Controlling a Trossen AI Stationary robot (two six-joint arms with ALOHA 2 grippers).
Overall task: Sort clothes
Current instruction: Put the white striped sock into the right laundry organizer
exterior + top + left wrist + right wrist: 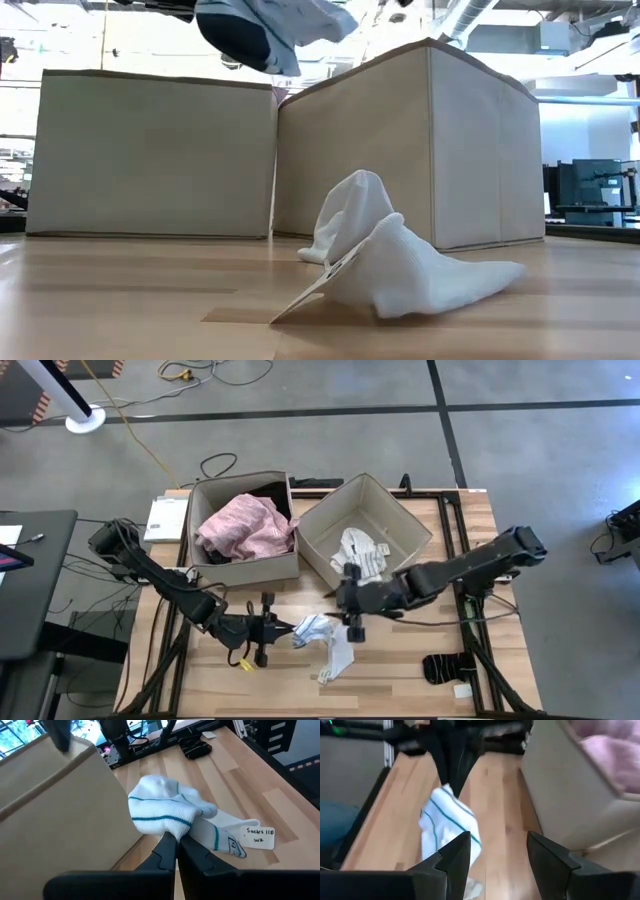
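Observation:
My left gripper [278, 628] is shut on a white sock with teal stripes [160, 812], above the table in front of the boxes. The sock also shows in the high view [310, 628] and at the top of the low view [270, 30]. A second white sock [340, 657] with a paper tag [259, 836] lies bunched on the table below it. My right gripper [497, 855] is open and empty, just right of the held sock [450, 827]. A pink garment [245, 525] lies in the left box, and a white-grey piece [362, 550] in the right box. My left gripper pinches a bunched edge of the striped sock [172, 831] between its two fingertips. The fingers come in about level from the table's left. The sock sticks out past the fingertips, bunched up and lifted clear of the table.
Two beige fabric boxes [210, 565] [405, 520] stand side by side at the far middle. Black socks [445, 668] lie near the right front edge. A white booklet [165, 518] lies left of the boxes. Bare wood shows along the near edge.

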